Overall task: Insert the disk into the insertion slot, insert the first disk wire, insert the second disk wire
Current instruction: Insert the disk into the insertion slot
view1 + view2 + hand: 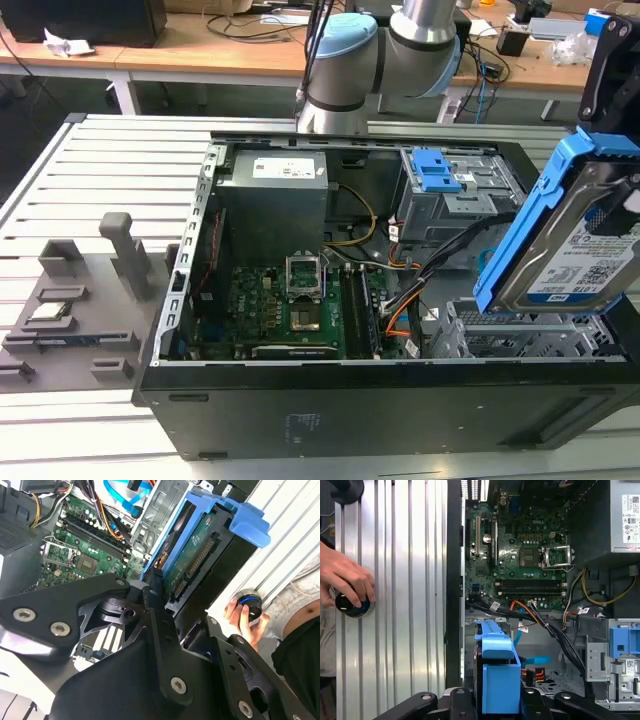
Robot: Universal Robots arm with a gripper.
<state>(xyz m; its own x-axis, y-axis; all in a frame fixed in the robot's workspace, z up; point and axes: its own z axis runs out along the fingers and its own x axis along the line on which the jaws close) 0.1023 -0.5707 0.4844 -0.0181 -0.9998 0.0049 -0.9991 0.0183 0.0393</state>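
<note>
- The claw (495, 700) is clamped on the disk (565, 240), which hangs tilted above the insertion slot (520, 335).
- Disk insertion is in hand; seating it likely calls for levelling first.

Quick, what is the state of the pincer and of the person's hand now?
Pincer: shut on the disk.
Person's hand: resting on a round black knob.
</note>
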